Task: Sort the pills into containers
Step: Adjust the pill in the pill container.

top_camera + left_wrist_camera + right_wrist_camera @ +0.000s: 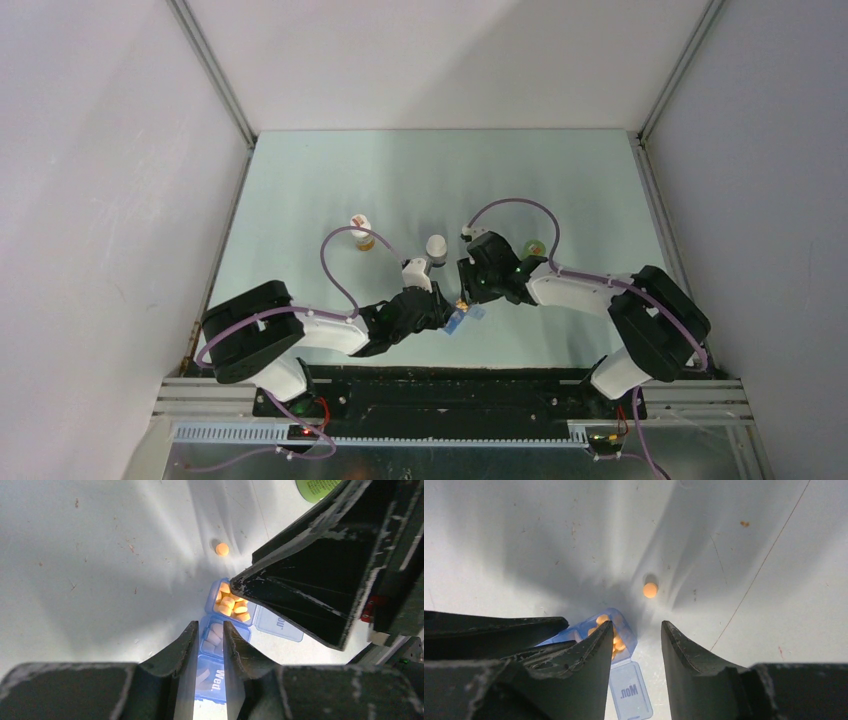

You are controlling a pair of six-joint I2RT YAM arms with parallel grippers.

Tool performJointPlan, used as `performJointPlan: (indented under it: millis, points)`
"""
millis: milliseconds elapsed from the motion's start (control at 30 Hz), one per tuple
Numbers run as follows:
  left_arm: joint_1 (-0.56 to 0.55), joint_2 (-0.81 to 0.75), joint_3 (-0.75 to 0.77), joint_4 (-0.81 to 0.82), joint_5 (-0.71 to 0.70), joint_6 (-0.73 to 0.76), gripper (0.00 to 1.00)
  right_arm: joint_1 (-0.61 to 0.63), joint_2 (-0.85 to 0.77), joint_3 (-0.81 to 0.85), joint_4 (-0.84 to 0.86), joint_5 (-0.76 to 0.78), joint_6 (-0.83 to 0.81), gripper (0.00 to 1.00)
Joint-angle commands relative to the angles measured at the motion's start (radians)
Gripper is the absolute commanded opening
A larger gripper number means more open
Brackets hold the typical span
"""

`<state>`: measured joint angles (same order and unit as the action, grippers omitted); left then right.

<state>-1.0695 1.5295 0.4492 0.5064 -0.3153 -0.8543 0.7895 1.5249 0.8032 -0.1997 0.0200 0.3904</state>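
Pills (231,605) heaped orange-yellow in one open end compartment of translucent blue pill box (212,680), flat on pale surface (400,180) near front edge, between both arms. One loose pill (222,549) alone on surface just beyond that end of box, not touching it; same loose pill (650,589) seen ahead of right tool. Left tool (210,626) nearly closed over one side of pill box, "Wed." lid visible in the narrow gap. Neighbouring compartment open too, pale shapes inside, too dim to call. Right tool (638,625) spread apart, gripping nothing, hanging low over filled end of box (616,635), "Mon." lid folded out flat below the gap. Overhead: both tools (443,312) (463,297) nearly tip to tip over box (457,322). Farther back on surface, well apart from box: two white-capped bottles (361,233) (436,246), green bottle (533,248) beside right arm.
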Motion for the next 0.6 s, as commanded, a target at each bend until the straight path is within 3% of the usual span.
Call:
performJointPlan:
  millis: [0,233,567]
  points:
    - [0.002,0.019,-0.020,-0.139,-0.044,0.055,0.27,0.000,0.036,0.019,0.040,0.000,0.001,0.44]
    - [0.002,0.022,-0.019,-0.137,-0.043,0.057,0.26,0.002,0.048,0.019,0.042,-0.004,0.007,0.43]
    - [0.002,0.015,-0.020,-0.144,-0.049,0.054,0.26,-0.026,-0.073,0.019,0.004,0.004,0.057,0.46]
